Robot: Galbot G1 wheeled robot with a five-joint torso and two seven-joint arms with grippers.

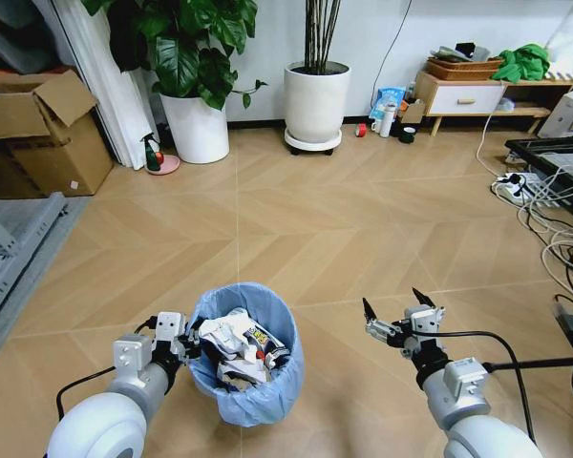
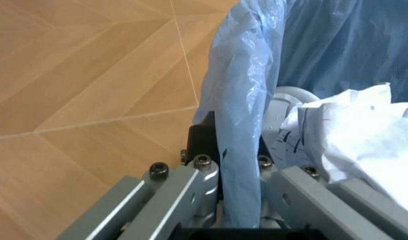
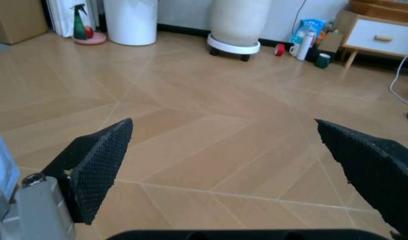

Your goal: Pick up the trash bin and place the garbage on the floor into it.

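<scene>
Your left gripper [image 1: 183,342] was clamped on the bin [image 1: 258,396] rim at its 9 o'clock. Bin was held up off the floor [image 1: 296,229], garbage [image 1: 239,345] inside. At 3 o'clock, your right gripper [image 1: 393,310] hovered, spread wide, grasping nothing.

Two white plant pots [image 1: 316,102], cardboard box [image 1: 40,134]

The left arm reaches forward and low, its claw [image 1: 183,345] closed on the rim of the trash bin [image 1: 267,396] (one finger inside the liner, one outside). The right arm is stretched forward beside it, its claw [image 1: 398,310] spread wide, dark fingertips [image 3: 100,160] well apart and holding nothing.
</scene>
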